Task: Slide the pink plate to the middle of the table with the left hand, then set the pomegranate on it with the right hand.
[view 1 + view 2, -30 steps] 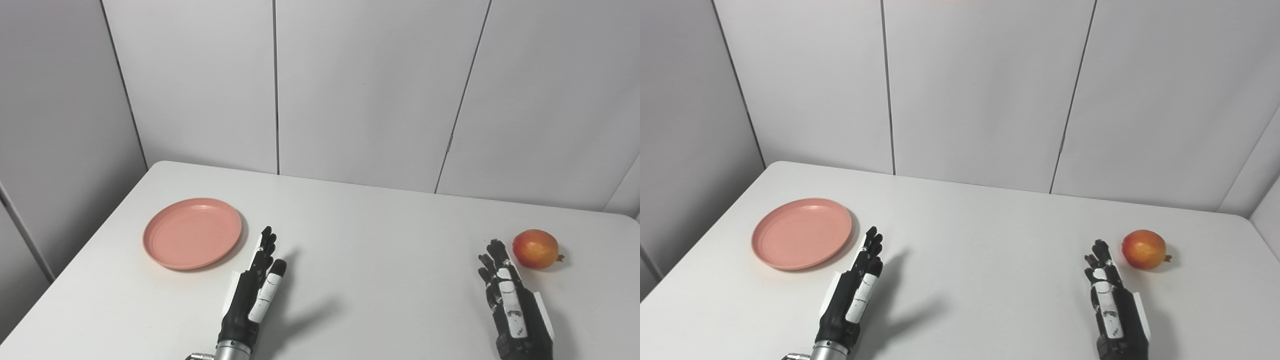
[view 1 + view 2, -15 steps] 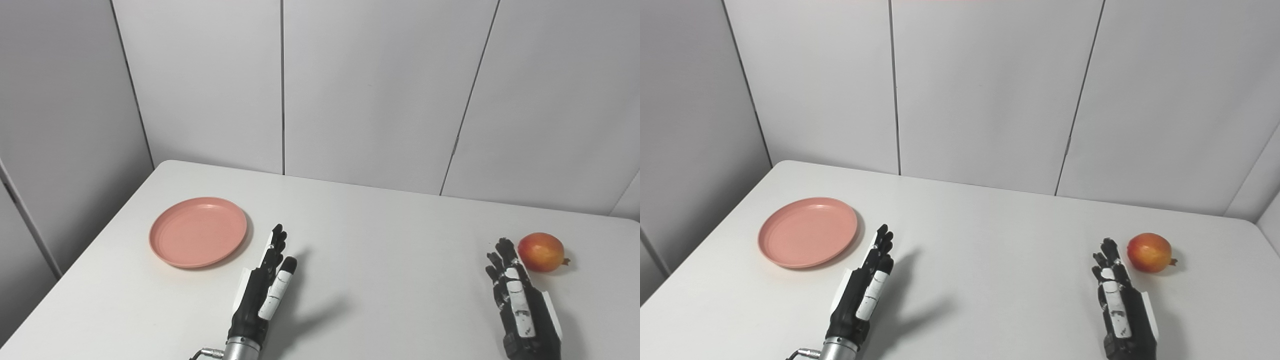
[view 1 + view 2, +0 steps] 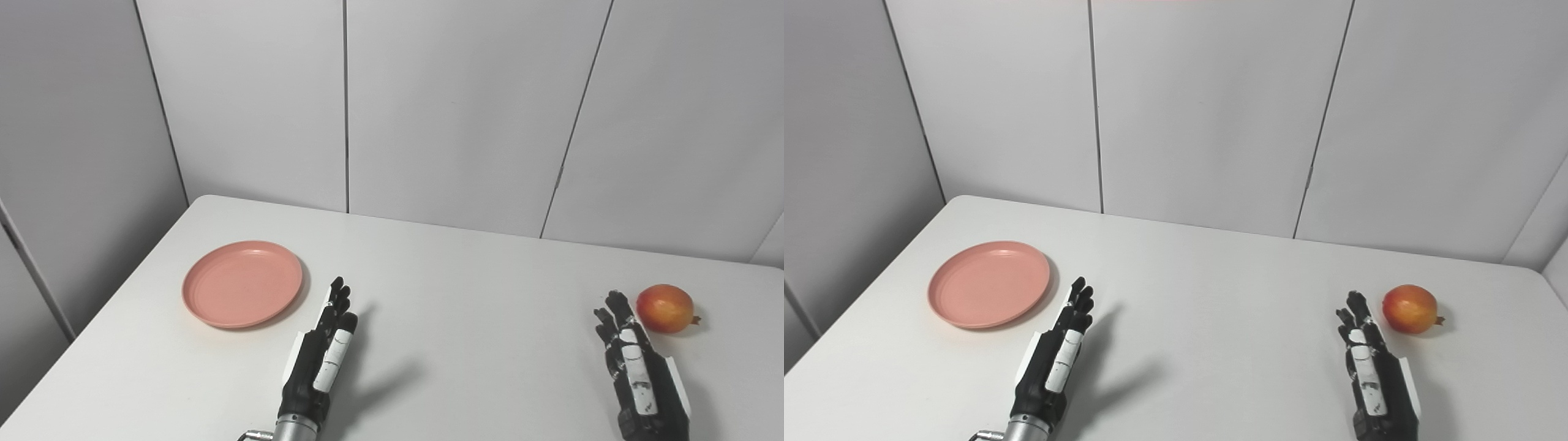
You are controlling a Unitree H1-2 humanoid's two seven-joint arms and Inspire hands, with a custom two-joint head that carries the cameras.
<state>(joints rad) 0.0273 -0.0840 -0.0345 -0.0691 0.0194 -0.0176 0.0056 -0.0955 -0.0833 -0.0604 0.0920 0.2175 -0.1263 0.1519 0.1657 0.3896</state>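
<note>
- Looks like a lab or test booth, not a home.
- Plain grey wall panels (image 3: 459,110) with vertical seams enclose the space on three sides.
- Bare white counter (image 3: 465,343), rounded corners, set into the panelled corner.
- Even, flat lighting; only soft shadows on the counter.

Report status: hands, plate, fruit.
Left hand and right hand open, empty. Round pink plate far left, untouched. Red-orange pomegranate far right, untouched. Path clear.
</note>
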